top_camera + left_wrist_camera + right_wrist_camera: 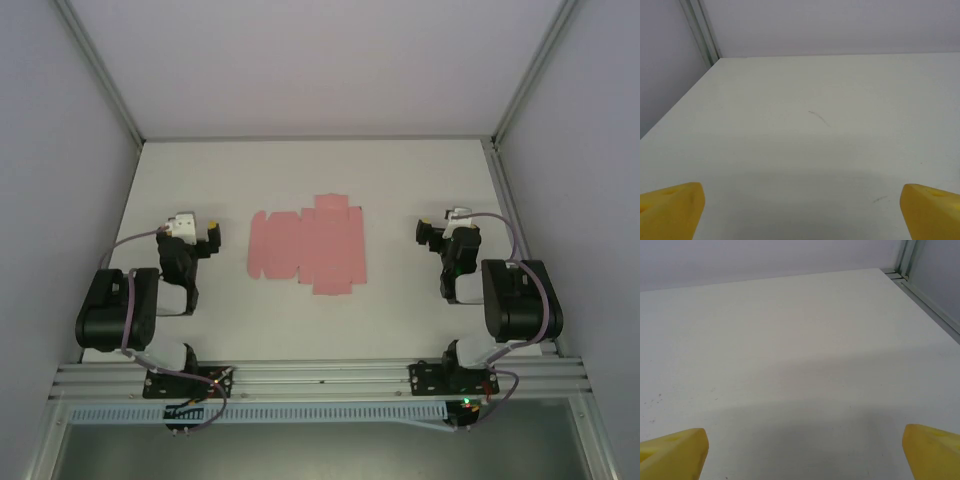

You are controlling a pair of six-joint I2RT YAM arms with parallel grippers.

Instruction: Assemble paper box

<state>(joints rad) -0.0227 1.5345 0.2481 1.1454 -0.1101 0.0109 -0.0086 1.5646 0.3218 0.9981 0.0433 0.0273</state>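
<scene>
Paper box [307, 245], one, flat between left tool [801, 202] and right tool [804, 445]

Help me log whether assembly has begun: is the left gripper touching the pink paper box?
Apart. The top external view shows a strip of white table between the left gripper and the near edge of the flat paper box.

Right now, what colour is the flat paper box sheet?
Plain pink. The paper box shows best in the top external view.
</scene>
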